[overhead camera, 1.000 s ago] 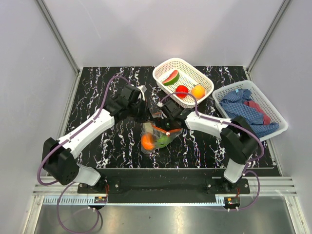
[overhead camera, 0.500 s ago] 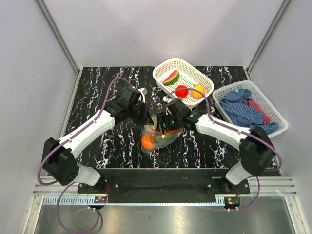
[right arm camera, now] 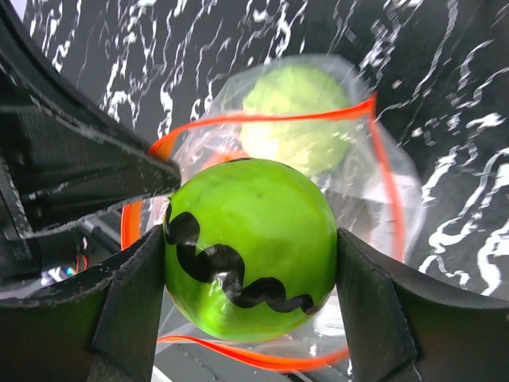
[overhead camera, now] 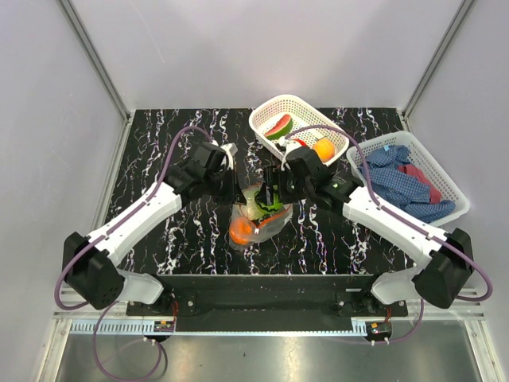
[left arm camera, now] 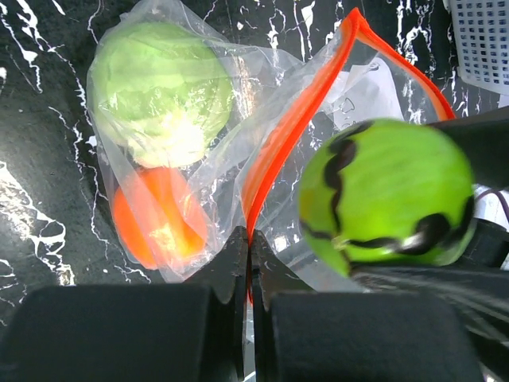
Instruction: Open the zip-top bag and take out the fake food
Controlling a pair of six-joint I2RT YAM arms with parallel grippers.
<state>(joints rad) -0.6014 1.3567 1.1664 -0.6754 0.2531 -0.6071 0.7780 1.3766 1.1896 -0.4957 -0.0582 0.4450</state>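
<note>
Black marble table (overhead camera: pixel 159 143). On its R side, a white basket (overhead camera: pixel 359 157) w/ blue cloth (overhead camera: pixel 394 171) & red cloth (overhead camera: pixel 417 177). A 2nd white basket (overhead camera: pixel 258 123) at the back holds watermelon slice (overhead camera: pixel 278 126), tomato (overhead camera: pixel 298 143) (partly hidden) & an orange (overhead camera: pixel 323 149).

Zip-top bag (left arm camera: pixel 238 127) lies mid-table btwn the arms, mouth open, w/ cabbage ball (left arm camera: pixel 163 91) & orange ball (left arm camera: pixel 155 215) inside.

Vs 1 s ago: the green striped ball (right arm camera: pixel 250 247) lay in the bag by the orange ball; it's now raised at the bag mouth. R arm's elbow has swung out to the R.

Right gripper (right arm camera: pixel 250 255): jaws spread about ball-wide, clamped on the striped ball's sides. Left gripper (left arm camera: pixel 248 255): jaws nearly closed, pinching the bag's orange zip strip (left arm camera: pixel 294 127).
</note>
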